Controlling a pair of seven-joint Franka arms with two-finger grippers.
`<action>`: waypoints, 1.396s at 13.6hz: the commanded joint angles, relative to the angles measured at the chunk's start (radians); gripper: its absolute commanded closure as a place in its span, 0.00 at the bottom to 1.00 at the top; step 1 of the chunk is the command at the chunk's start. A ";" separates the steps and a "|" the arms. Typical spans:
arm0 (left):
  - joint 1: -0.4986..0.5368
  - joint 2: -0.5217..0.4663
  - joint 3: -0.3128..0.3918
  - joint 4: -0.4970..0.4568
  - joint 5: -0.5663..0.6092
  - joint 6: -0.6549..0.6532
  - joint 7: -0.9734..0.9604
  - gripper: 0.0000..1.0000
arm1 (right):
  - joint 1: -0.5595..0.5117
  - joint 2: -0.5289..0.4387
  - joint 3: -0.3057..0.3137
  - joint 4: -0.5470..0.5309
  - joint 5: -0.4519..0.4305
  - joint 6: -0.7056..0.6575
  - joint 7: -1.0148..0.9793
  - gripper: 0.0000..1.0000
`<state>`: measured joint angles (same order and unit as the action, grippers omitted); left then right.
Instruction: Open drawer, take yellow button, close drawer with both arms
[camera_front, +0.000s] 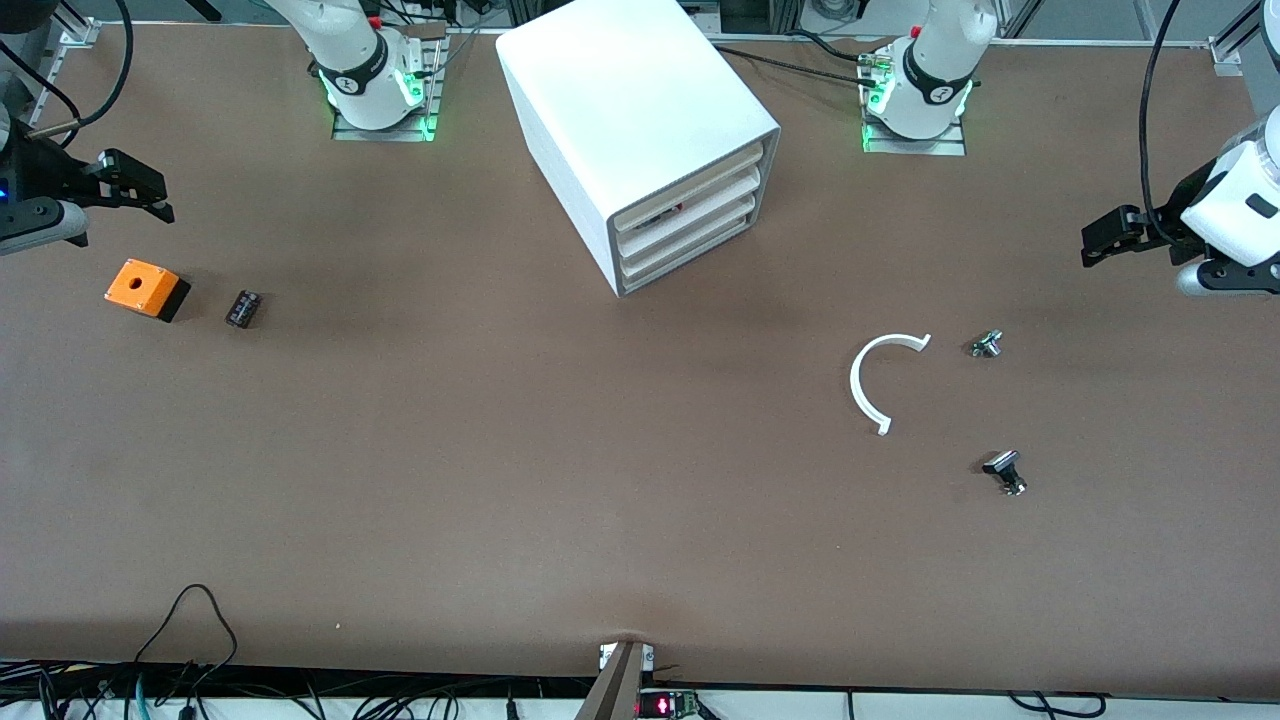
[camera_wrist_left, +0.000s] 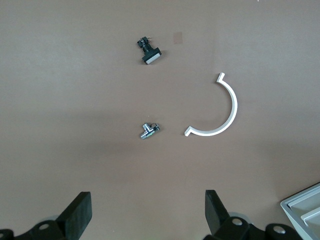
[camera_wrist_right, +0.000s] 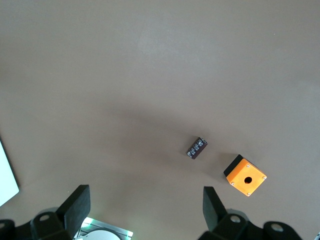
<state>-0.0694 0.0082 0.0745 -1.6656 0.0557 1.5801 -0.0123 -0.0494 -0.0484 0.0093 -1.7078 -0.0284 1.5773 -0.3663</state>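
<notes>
Drawers shut, button hidden.
A dark-red glimpse in the cabinet (camera_front: 640, 130) may be it; left end effector (camera_front: 1092, 238) and right end effector (camera_front: 150, 192) hang wide open, empty, well apart from it.

Desk (camera_front: 500, 450) looks matt brown, cabinet (camera_front: 640, 130) is smooth white plastic, little fittings have shiny metal.

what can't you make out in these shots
- The button: not seen in any view; the cabinet drawers are shut, hiding their contents.
- Something dark and red at a drawer slit: too small to identify, front view.
- Small dark block beside the orange box: too small to identify.
- Cabinet in both wrist views: cut off by the edge.
</notes>
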 joint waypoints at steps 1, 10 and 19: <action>0.007 0.001 -0.002 0.018 0.001 -0.023 0.023 0.00 | -0.001 -0.001 0.005 0.013 0.007 -0.014 -0.008 0.00; 0.010 0.016 -0.001 0.044 0.001 -0.028 0.023 0.00 | -0.006 0.005 0.001 0.024 0.015 -0.010 -0.008 0.00; 0.010 0.027 -0.010 0.050 -0.013 -0.040 0.026 0.00 | 0.019 0.104 0.008 0.086 0.015 -0.008 0.000 0.00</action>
<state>-0.0659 0.0170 0.0696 -1.6558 0.0548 1.5757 -0.0119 -0.0439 0.0072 0.0144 -1.6775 -0.0277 1.5810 -0.3643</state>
